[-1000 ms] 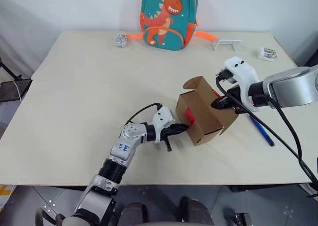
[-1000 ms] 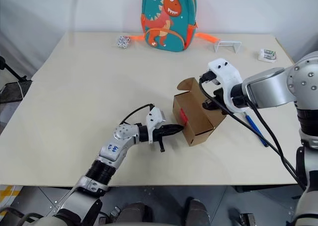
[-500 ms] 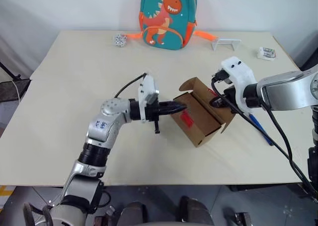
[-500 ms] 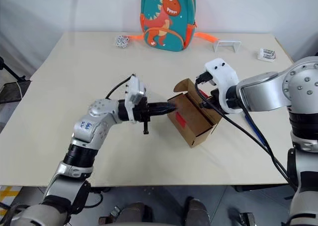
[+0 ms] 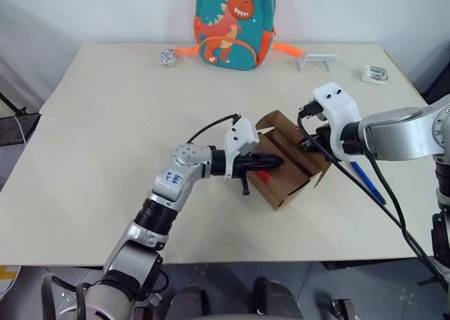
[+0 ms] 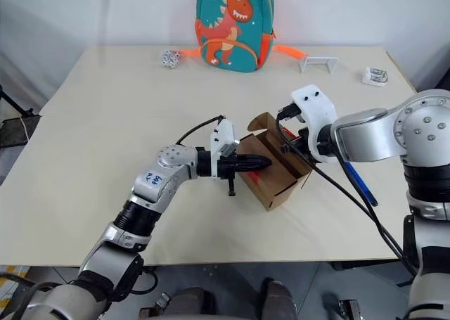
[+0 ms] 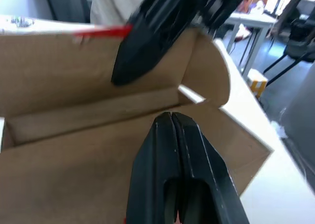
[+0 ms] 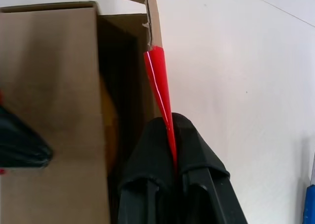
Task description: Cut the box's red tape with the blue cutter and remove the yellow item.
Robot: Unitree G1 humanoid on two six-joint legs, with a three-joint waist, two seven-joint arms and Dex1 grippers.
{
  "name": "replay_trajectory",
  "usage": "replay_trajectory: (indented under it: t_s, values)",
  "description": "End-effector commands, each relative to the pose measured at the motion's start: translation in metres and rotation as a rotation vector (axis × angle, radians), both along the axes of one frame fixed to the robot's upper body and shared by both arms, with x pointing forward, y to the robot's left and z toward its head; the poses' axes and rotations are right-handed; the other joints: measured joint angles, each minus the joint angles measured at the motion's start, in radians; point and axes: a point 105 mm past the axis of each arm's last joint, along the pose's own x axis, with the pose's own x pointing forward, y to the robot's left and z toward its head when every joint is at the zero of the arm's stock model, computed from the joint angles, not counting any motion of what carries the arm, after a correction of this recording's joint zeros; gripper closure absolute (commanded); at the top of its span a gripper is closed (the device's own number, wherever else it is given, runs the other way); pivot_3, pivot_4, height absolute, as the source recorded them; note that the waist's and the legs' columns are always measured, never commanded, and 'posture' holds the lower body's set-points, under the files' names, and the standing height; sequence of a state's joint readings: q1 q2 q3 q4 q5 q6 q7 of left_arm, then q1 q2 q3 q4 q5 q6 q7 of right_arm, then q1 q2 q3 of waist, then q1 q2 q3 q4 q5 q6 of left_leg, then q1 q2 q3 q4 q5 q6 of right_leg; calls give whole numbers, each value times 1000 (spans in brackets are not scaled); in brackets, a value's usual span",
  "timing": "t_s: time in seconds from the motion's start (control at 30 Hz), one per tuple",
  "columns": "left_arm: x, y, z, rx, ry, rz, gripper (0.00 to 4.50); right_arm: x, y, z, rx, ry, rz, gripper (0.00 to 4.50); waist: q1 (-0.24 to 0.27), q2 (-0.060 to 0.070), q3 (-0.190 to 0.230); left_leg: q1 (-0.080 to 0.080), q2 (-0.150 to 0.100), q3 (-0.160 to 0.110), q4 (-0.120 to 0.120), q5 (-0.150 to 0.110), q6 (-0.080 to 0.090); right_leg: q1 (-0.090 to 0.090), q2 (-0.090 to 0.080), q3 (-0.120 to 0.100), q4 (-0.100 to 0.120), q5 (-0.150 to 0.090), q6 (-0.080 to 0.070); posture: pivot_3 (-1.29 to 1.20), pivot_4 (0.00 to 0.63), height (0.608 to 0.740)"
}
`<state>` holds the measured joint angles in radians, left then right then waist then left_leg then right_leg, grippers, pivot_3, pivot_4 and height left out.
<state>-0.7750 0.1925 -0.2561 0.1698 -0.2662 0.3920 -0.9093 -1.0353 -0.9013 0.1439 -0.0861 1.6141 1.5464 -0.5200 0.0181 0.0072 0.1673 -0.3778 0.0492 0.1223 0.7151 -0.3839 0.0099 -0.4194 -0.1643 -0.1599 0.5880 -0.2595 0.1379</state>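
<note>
Your left gripper [image 5: 275, 161] is squeezed shut and empty, tip on the box [image 5: 292, 167], which sits tipped near the table's [image 5: 105, 137] right front part, with lots of bare room to its left. Your right gripper [image 8: 173, 119] pinches the red tape [image 8: 158, 81] on a flap. Your right wrist view catches a yellow item [image 8: 109, 130] in the dark opening, and the blue cutter [image 5: 367, 182] lies just right of the box.

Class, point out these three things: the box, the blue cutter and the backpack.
box [image 5: 290, 181]: left eye view, its brown side wall.
blue cutter [image 5: 366, 181]: left eye view, mid-shaft.
backpack [image 5: 232, 21]: left eye view, the dinosaur print.
</note>
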Motion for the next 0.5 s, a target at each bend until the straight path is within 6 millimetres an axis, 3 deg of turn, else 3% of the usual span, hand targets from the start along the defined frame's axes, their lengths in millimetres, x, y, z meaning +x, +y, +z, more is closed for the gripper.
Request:
replay_trajectory:
  t_s: [0.03, 0.5]
  values:
    - [0, -1, 5, 6, -46, 18, 4500, -4, -2, 0, 50, 8, -5, 4458, 0, 0, 0, 0, 0, 0, 0, 0, 0, 0, 0, 0, 0, 0, 0, 0, 150, 740]
    - [6, 17, 6, 54, -61, 84, 4500, -13, -34, -11, 129, 57, -202, 4458, 7, -1, 0, -1, 0, 0, 0, 0, 0, 0, 0, 0, -1, 0, 0, 0, 150, 740]
